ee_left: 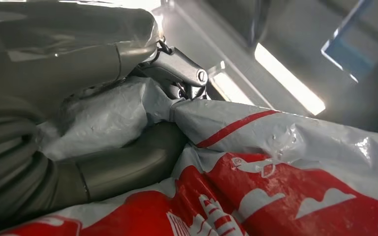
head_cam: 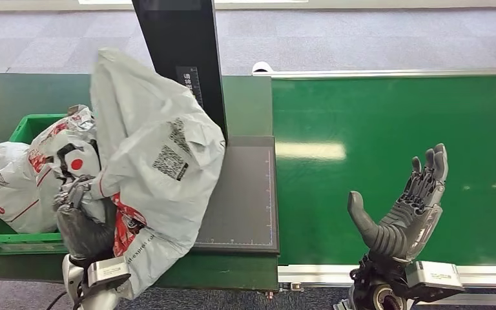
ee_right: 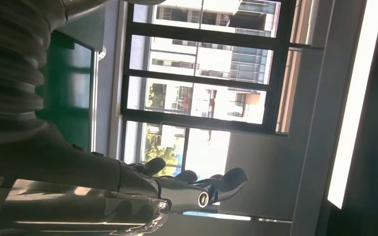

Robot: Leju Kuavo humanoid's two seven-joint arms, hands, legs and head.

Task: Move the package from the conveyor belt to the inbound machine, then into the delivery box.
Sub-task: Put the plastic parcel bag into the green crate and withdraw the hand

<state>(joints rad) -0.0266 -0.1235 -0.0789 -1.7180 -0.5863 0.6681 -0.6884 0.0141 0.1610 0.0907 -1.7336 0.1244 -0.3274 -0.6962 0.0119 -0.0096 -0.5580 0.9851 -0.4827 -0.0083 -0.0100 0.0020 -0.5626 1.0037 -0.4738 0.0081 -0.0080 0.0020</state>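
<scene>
A large grey plastic mail bag (head_cam: 155, 161) with a QR label and red print stands lifted above the left part of the dark scanner plate (head_cam: 245, 194) and the green bin's edge. My left hand (head_cam: 81, 213) grips its lower left side; up close, the fingers (ee_left: 177, 69) pinch the grey-and-red package (ee_left: 285, 162). My right hand (head_cam: 407, 213) hovers open, palm up and fingers spread, over the near edge of the green conveyor belt (head_cam: 394, 116). In the right wrist view that hand (ee_right: 177, 189) holds nothing.
A green bin (head_cam: 19, 135) at the left holds several white and grey packages (head_cam: 19, 187). The scanner's black upright post (head_cam: 181, 58) rises behind the held bag. The conveyor's metal rail (head_cam: 478, 274) runs along the near edge.
</scene>
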